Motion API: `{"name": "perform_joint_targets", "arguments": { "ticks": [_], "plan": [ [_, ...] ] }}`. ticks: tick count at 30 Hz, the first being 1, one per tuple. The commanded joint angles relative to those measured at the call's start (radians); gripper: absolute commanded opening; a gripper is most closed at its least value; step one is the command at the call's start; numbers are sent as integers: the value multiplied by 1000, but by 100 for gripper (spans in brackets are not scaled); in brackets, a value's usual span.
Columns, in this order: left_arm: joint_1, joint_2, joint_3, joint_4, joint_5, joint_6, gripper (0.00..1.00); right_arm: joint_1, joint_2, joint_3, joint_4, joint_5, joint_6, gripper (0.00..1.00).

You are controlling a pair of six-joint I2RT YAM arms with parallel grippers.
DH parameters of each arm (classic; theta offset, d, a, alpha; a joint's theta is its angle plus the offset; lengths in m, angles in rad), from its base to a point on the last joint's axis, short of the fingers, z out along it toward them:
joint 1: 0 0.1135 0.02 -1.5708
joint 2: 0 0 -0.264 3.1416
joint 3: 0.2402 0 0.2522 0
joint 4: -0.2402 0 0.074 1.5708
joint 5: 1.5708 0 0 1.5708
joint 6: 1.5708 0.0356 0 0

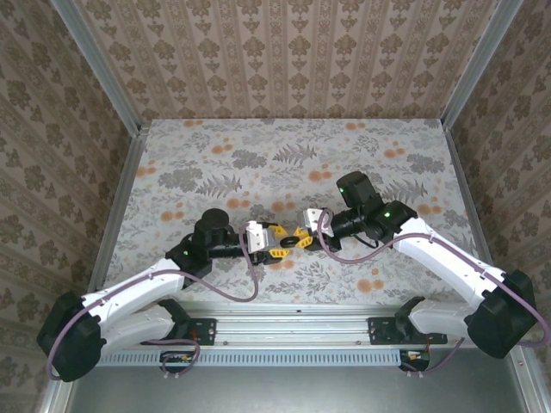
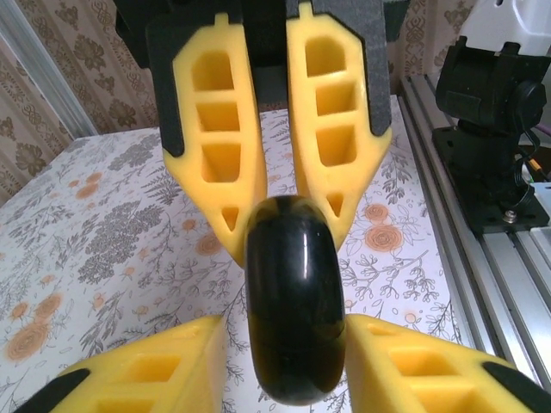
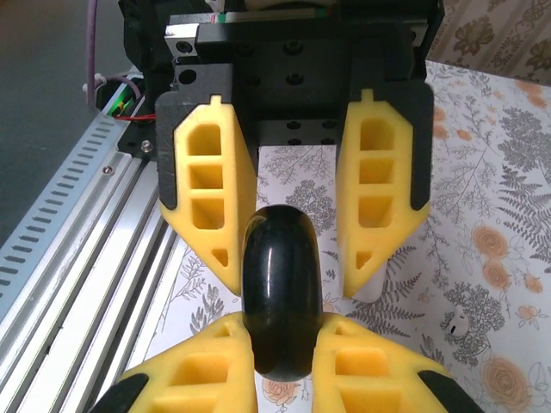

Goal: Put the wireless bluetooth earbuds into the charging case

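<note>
Charging case [image 2: 295,310]: black, glossy, rounded pebble shape. It sits between the two grippers, close to the middle of the near edge of the table [image 1: 258,155].
Case orientation: it stands on edge. The narrow rim faces each wrist camera and the two broad faces turn toward the finger pads.
Case long axis: it lies along the line joining the two grippers, roughly parallel to the table's near edge.
Case surface: plain gloss with light reflections in both wrist views.
Case height: whether it touches the table cannot be told.
Right gripper [image 1: 298,237]: it comes in from the right side. Its yellow fingers [image 3: 198,379] are drawn narrow and press both broad faces of the case.
Left gripper [image 1: 282,243]: it comes in from the left side, tip to tip with the right gripper. Its yellow fingers [image 3: 207,206] are set narrow around the other end of the case. One finger touches a broad face. The other stands just apart, with a thin strip of table cloth showing in the gap.
Earbud [image 3: 456,325]: a small white piece with a dark spot, lying on the table cloth near the grippers, on the side away from the near edge. Which way it points cannot be told.
Rail [image 3: 77,249]: grey slotted metal running along the table's near edge, just beside the grippers.
Table cloth: pale floral print with grey leaves and orange flowers.
</note>
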Motion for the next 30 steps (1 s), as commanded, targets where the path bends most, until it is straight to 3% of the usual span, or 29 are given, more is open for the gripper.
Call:
{"name": "perform_joint_targets", "arguments": {
  "ticks": [1, 7, 11, 15, 25, 26, 30],
  "plan": [
    [-8, 0, 26, -7, 8, 17, 35, 7, 7, 38, -18, -17, -20, 15],
    [-7, -4, 27, -4, 11, 16, 35, 7, 13, 41, -17, -32, -19, 15],
    [-8, -5, 25, 14, 14, 8, 42, 7, 22, 44, -21, -35, -15, 15],
    [-8, -10, 22, 21, 12, 6, 43, 7, 34, 48, -26, -38, -16, 15],
    [-8, -11, 18, 27, 7, 3, 22, 9, 41, 44, -19, -45, -7, 15],
    [-7, -13, 18, 26, 5, 3, 21, 9, 41, 42, -13, -46, -2, 17],
    [-7, -13, 17, 26, 1, 4, 19, 9, 31, 8, 83, -76, 77, 38]
  ]
}}
